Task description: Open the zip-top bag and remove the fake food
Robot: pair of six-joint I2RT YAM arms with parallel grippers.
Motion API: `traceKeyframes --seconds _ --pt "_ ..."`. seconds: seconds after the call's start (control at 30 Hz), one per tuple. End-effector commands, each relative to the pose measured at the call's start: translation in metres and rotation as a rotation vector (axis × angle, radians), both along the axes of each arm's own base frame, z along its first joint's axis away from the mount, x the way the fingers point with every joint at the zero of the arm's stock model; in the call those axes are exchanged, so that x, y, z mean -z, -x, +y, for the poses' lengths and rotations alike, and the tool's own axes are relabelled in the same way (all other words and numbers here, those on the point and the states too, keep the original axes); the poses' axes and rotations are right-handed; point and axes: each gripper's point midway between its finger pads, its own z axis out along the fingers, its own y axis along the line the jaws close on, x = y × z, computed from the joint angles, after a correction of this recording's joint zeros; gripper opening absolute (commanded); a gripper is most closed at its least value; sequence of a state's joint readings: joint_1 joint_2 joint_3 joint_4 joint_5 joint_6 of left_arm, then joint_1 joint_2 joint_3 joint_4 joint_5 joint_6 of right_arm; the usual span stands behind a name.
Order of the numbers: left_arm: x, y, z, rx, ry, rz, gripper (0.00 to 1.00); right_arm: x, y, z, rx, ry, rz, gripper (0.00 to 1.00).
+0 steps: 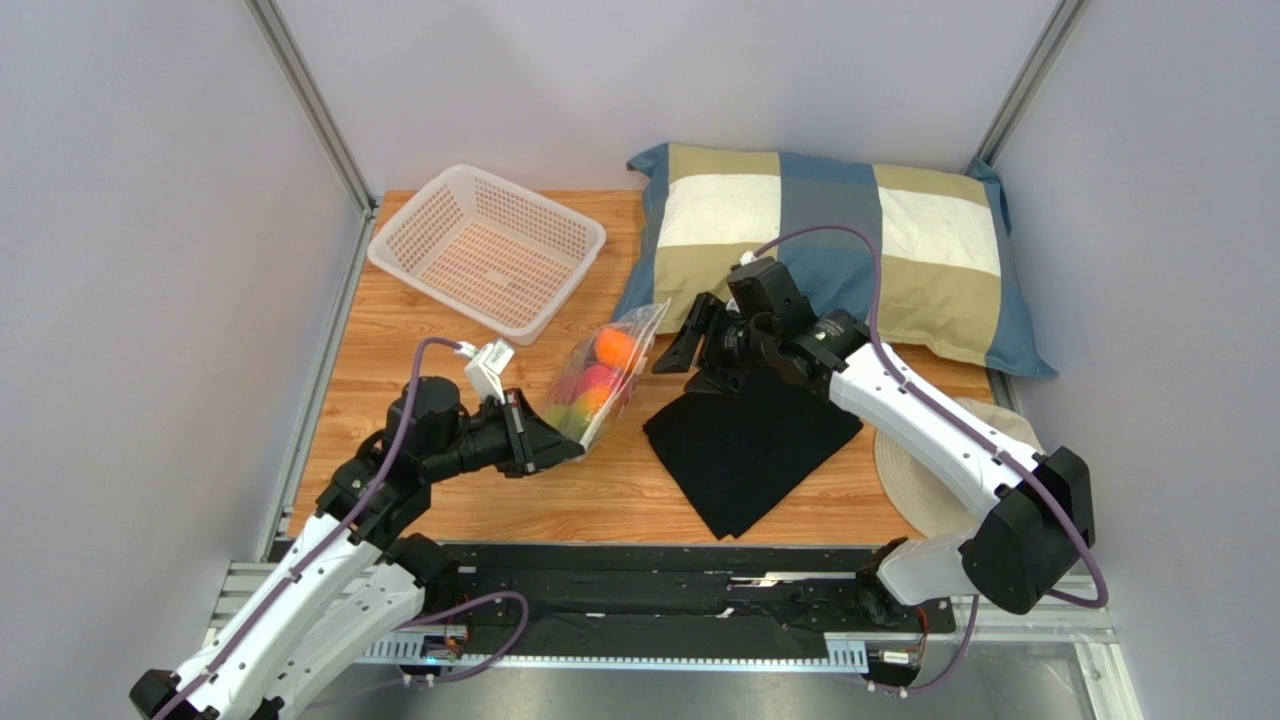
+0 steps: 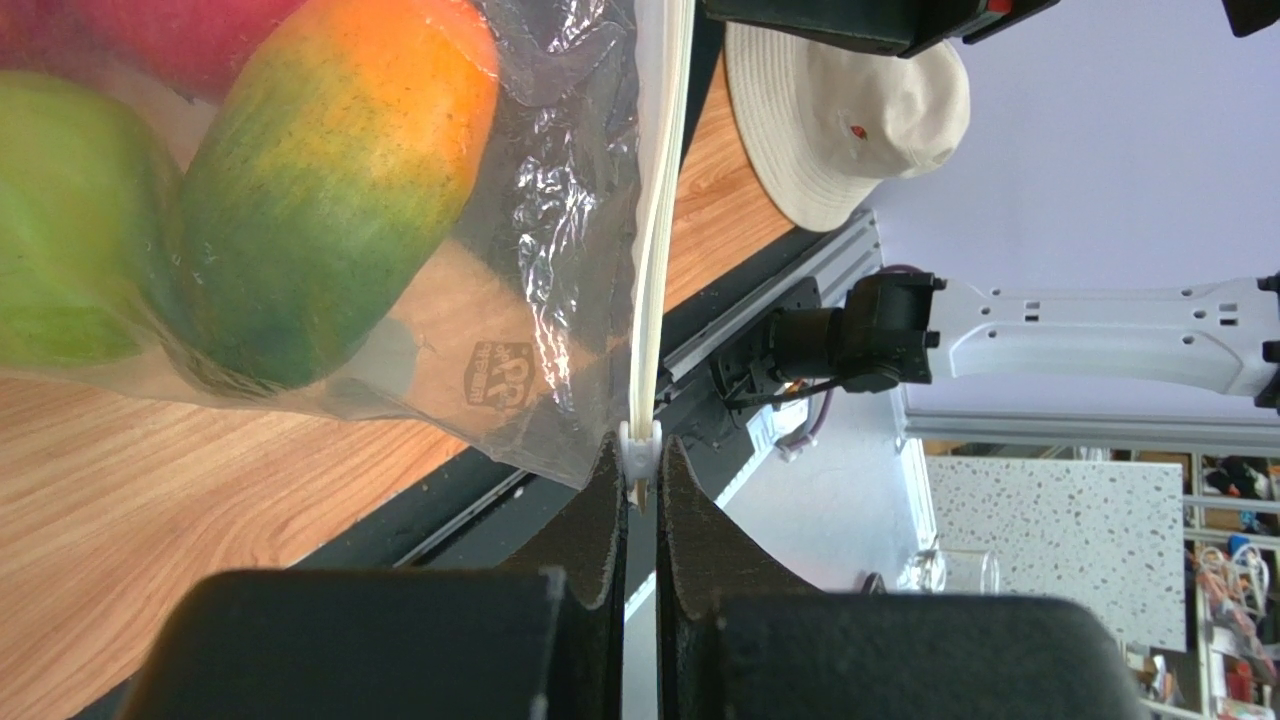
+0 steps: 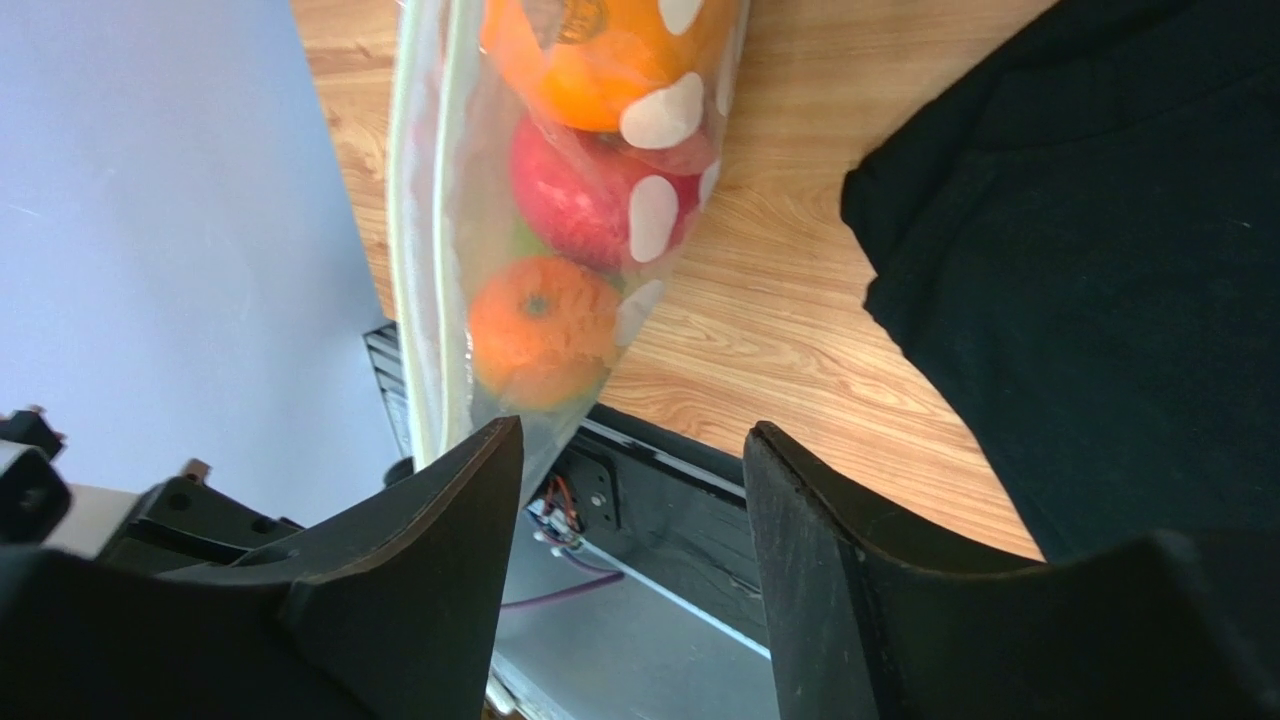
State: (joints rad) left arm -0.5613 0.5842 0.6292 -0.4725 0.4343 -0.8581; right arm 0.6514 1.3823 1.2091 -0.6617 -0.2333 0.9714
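Observation:
The zip-top bag point(image 1: 604, 378), clear with white dots, stretches across the wooden table between my two grippers. The fake food shows through it: an orange fruit point(image 3: 601, 53), a red one point(image 3: 589, 195), a small orange one point(image 3: 538, 327), an orange-green one point(image 2: 334, 188) and a green one point(image 2: 68, 225). My left gripper point(image 1: 553, 441) is at the bag's near end, shut on the white zip slider point(image 2: 642, 446) of the zip strip. My right gripper point(image 1: 679, 342) is at the bag's far end, open. In the right wrist view the right gripper point(image 3: 631, 444) holds nothing, and the bag's point(image 3: 436, 225) edge lies against its left finger.
A white lattice basket point(image 1: 489, 248) stands at the back left. A checked pillow point(image 1: 842, 248) lies at the back right. A black cloth point(image 1: 751, 435) is spread right of the bag, under the right arm. A beige hat point(image 1: 939, 488) sits at the table's right front edge.

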Motion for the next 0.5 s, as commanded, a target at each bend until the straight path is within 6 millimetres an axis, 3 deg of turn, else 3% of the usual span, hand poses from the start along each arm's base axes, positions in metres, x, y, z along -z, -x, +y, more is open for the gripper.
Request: traceKeyframes --seconds 0.0,0.23,0.47 --pt "-0.02 0.0 -0.003 0.017 0.044 -0.074 0.0 -0.036 -0.018 0.007 0.06 -0.086 -0.085 0.6" --pt "-0.021 0.002 -0.001 0.016 0.039 -0.081 0.0 -0.048 -0.033 0.03 0.014 -0.135 -0.086 0.59" --pt "-0.021 0.002 -0.001 0.02 0.039 -0.08 0.0 -0.036 -0.037 0.034 0.024 -0.128 -0.06 0.54"
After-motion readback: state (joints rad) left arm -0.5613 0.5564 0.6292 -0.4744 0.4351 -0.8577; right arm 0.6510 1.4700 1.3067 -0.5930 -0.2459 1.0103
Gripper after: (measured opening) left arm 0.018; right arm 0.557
